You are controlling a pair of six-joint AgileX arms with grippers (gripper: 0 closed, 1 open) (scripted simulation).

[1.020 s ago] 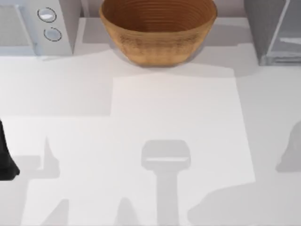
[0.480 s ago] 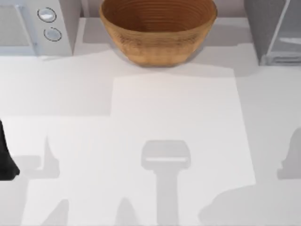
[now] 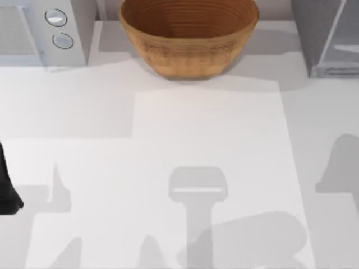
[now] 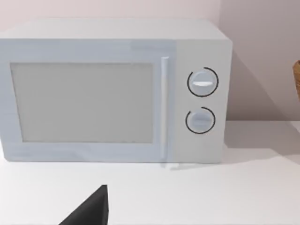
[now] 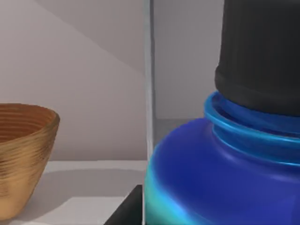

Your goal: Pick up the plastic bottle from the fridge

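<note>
The plastic bottle (image 5: 220,168) sits very close in the right wrist view, with a dark ribbed cap above a blue body that turns teal low down. My right gripper is shut on it, and one dark finger (image 5: 127,210) presses against its side. Behind the bottle stand the fridge's pale frame edge (image 5: 147,70) and grey inner wall. In the top view the fridge (image 3: 328,39) is at the back right corner. My left gripper (image 3: 7,193) stays parked at the table's left edge.
A big woven brown basket bowl (image 3: 188,36) stands at the back middle and is also in the right wrist view (image 5: 23,159). A grey microwave with two round knobs (image 4: 112,93) is at the back left (image 3: 45,31). Arm shadows lie across the white tabletop (image 3: 207,134).
The right arm's shadows have shifted left and spread wider over the front right of the table. The left arm has not moved.
</note>
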